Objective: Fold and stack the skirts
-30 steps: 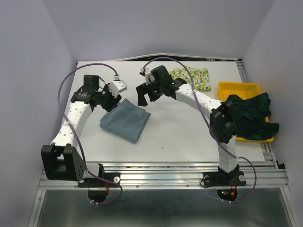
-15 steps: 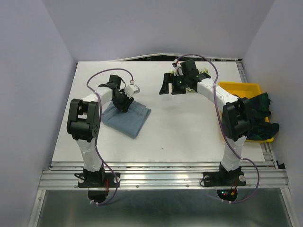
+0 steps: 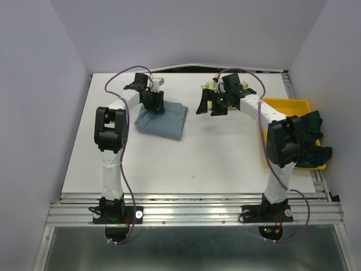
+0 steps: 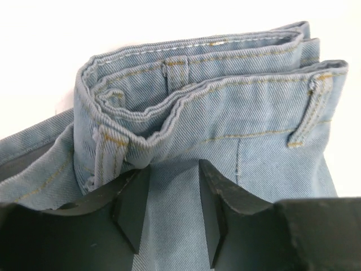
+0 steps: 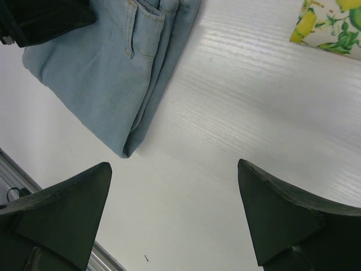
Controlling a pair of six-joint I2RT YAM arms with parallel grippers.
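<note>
The blue-grey skirt (image 4: 237, 130) is coarse twill denim; the counter (image 5: 254, 84) looks matt white, faintly grained; the yellow tray (image 3: 285, 104) is smooth plastic.

Blue-grey skirt (image 3: 162, 119), upper centre-left of top view: plain light blue denim, fine twill weave, tan seam stitching in left wrist view.
Lemon skirt (image 5: 330, 25), upper right corner of right wrist view: white ground, yellow lemons, green leaves.
Plaid skirt (image 3: 309, 138), right edge: dark green-navy, check hard to make out.
Tray (image 3: 282, 104): bright yellow.
Table (image 3: 214, 158): white, faint grain.
Arms (image 3: 108, 164): white shells, black joints.
Walls (image 3: 45, 84): pale lilac.
</note>
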